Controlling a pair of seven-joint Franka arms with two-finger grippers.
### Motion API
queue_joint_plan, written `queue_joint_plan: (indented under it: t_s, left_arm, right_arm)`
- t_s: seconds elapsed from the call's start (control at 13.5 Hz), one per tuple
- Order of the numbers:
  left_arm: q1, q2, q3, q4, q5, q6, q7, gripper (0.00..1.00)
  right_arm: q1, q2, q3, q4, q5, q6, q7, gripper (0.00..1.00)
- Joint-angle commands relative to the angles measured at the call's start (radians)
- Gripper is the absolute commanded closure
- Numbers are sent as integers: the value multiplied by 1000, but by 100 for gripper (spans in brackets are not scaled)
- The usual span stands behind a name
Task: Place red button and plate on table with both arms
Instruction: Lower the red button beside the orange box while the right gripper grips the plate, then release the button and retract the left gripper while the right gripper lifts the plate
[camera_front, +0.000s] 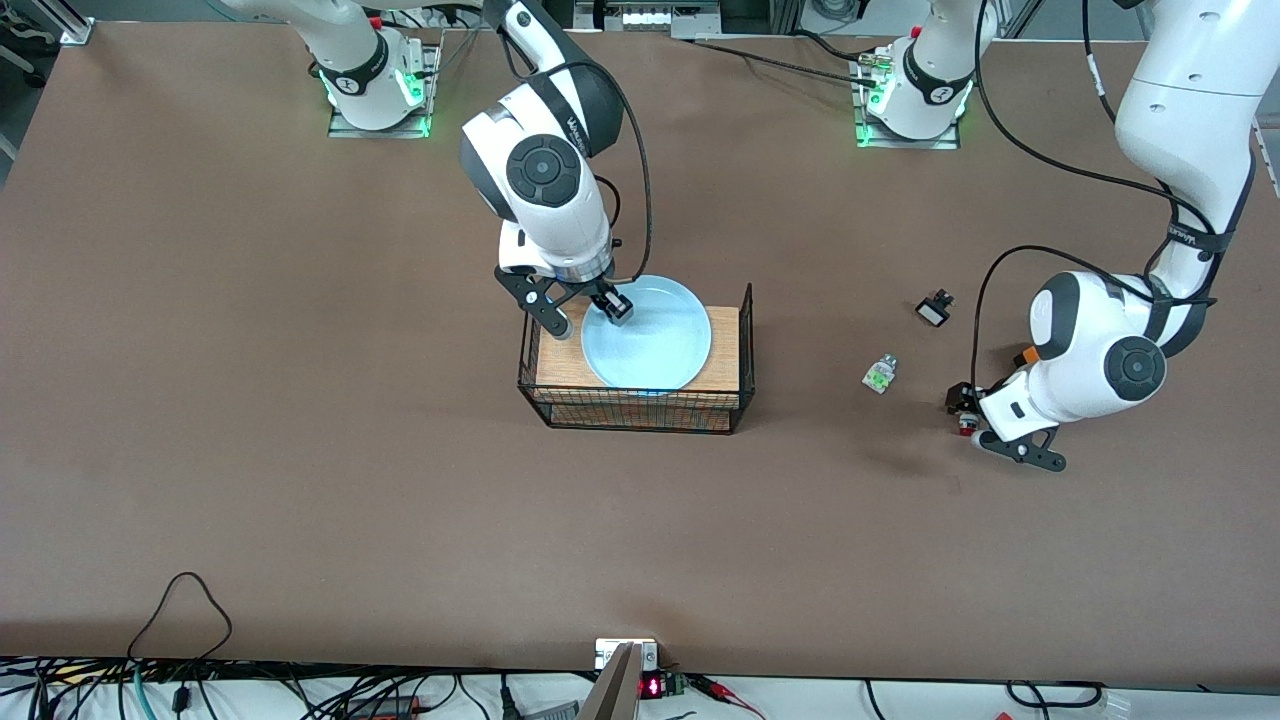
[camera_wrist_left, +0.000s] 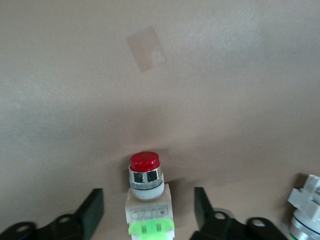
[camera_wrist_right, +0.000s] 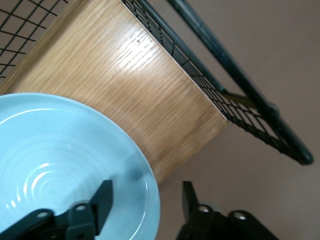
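The pale-blue plate (camera_front: 650, 335) lies on the wooden top of the black wire rack (camera_front: 728, 350) in mid-table. My right gripper (camera_front: 588, 312) is open, with one finger over the plate's inside and the other outside its rim at the edge toward the right arm's end. The right wrist view shows the plate (camera_wrist_right: 60, 165) and its rim between the gripper's (camera_wrist_right: 146, 195) fingers. The red button (camera_front: 966, 427) lies on the table (camera_front: 300, 400) toward the left arm's end. My left gripper (camera_front: 965, 408) is low over it and open. In the left wrist view the button (camera_wrist_left: 146, 185) lies between the gripper's (camera_wrist_left: 148, 202) spread fingers, untouched.
A small green-and-white part (camera_front: 881, 373) and a small black-and-white part (camera_front: 934, 308) lie on the table between the rack and my left gripper. A part also shows at the edge of the left wrist view (camera_wrist_left: 306, 210). The rack's wire wall (camera_wrist_right: 240, 105) rises beside the wooden top.
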Motion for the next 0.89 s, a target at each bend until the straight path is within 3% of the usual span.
queue_joint_plan:
  t_s: [0.0,0.44,0.81]
  left_arm:
    - [3,-97,-20,32,17,-127,-9,0]
    - [3,-177,-61,263,4,-542,-18,0]
    - [1,-211,-104,469,3,-832,-73,0]
  right_arm:
    - [17,-16,-10,-10,-12,-12,22,51]
    - [15,-11,-10,-11,-12,-12,-9,95]
    - [7,-8,-11,-11,-9,-14,-72,100]
